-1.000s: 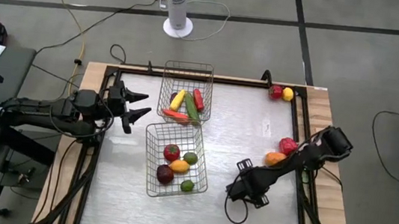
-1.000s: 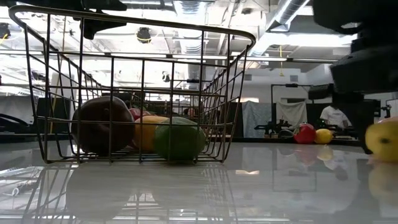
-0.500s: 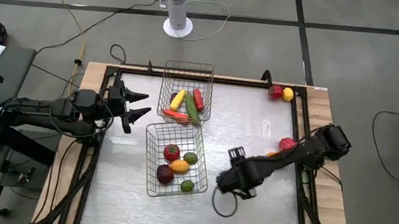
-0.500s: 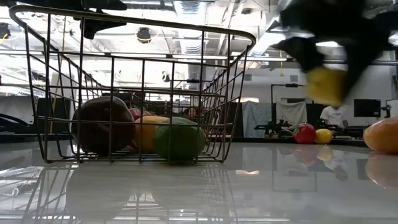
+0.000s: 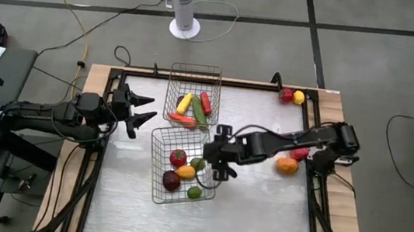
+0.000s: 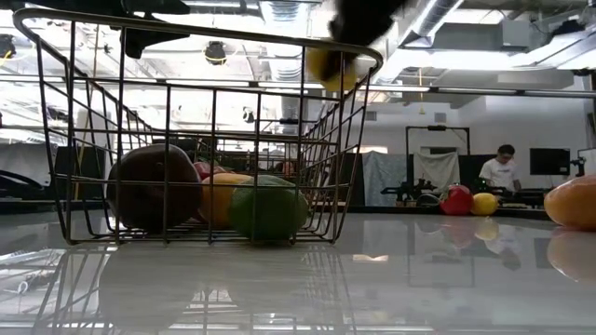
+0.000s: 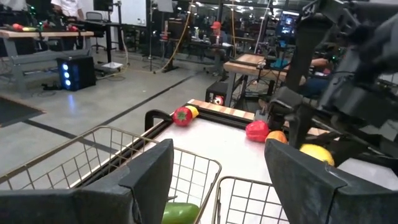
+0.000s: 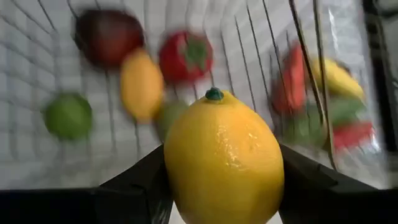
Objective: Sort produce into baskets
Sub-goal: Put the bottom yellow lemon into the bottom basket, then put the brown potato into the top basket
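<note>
My right gripper (image 5: 216, 166) is shut on a yellow lemon (image 8: 222, 158) and hangs over the right rim of the near wire basket (image 5: 155, 174). The low view shows the lemon (image 6: 333, 67) level with that rim's top. The near basket holds round produce: a red tomato (image 5: 178, 157), a dark purple piece (image 5: 171, 180), and green ones. The far basket (image 5: 195, 72) holds long pieces, yellow, red and green. My left gripper (image 5: 142, 112) waits open at the table's left, level, beside both baskets. My right gripper pinches the lemon's two opposite sides (image 8: 171, 163) between its two fingers (image 8: 132, 186). The lemon's green-tipped end (image 8: 214, 94) points away from the wrist. The fingers slant down from the table's right side. The lemon hangs clear of the table, above the near basket's rim.
An orange fruit (image 5: 286, 166) and a red piece (image 5: 299, 151) lie near the table's right edge, by the right arm. A red piece (image 5: 286, 95) and a yellow piece (image 5: 298, 97) sit in the far right corner. Bare tabletop lies between the near basket and the right edge.
My right gripper has risen from the table at the near right and swung toward the table's left, to the near basket's right rim, tipping and rolling on the way. The lemon has gone with it, lifted clear of the table.
</note>
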Motion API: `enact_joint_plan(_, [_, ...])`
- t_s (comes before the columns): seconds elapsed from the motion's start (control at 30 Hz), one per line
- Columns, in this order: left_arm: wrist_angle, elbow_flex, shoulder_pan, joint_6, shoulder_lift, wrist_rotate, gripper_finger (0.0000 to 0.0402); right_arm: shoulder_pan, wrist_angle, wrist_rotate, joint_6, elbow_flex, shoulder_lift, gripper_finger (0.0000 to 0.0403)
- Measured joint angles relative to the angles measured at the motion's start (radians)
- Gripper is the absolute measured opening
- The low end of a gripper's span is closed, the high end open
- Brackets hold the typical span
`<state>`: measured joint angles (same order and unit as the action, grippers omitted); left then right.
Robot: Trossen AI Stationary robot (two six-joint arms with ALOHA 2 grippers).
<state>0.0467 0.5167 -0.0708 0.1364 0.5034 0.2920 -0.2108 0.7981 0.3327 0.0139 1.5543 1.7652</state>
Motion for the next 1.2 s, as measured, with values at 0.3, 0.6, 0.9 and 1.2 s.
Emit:
enact_joint_plan(0.3, [0.0,0.0,0.0,-0.001,0.0,0.0,0.0239,0.057,-0.213,-0.286,-0.077,0.0,0.024,0.0245])
enact_joint_plan(0.6, [-0.023,0.0,0.0,-0.001,0.0,0.015,0.0239,0.076,-0.168,-0.317,-0.084,0.0,0.023,0.0269])
enact_joint_plan(0.9, [-0.034,0.0,0.0,0.0,0.0,0.018,0.0239,0.078,-0.196,-0.331,-0.116,0.002,0.023,0.038])
enact_joint_plan(1.2, [0.015,0.0,0.0,-0.004,0.0,0.001,0.0239,0.118,0.533,-0.02,0.123,-0.023,-0.032,0.0371])
